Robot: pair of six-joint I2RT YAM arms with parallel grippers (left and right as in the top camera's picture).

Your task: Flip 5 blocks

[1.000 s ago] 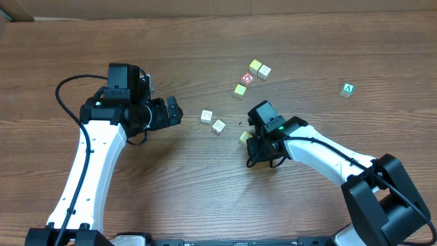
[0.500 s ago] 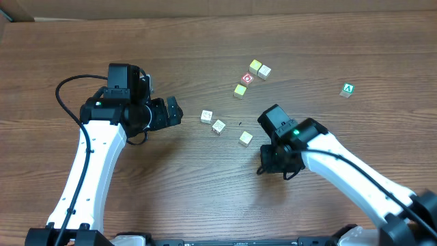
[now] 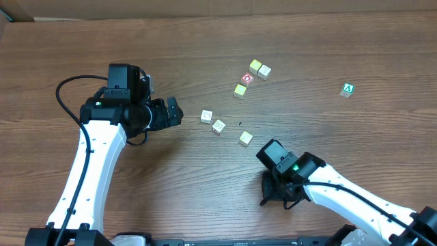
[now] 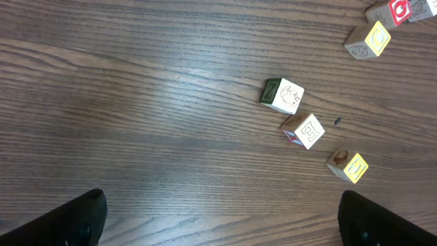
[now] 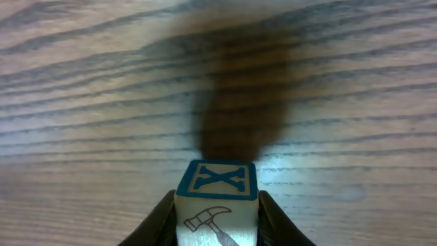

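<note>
Right tool grips an X-faced block — hidden overhead

A blue letter X in a blue frame stood on a side face of the block, with a hammer drawing on the top face. A white A on green marked the cube toward the right edge of the table. The red-faced cube bore a white ring. Marks on the rest were too small to read in the overhead view.
</note>
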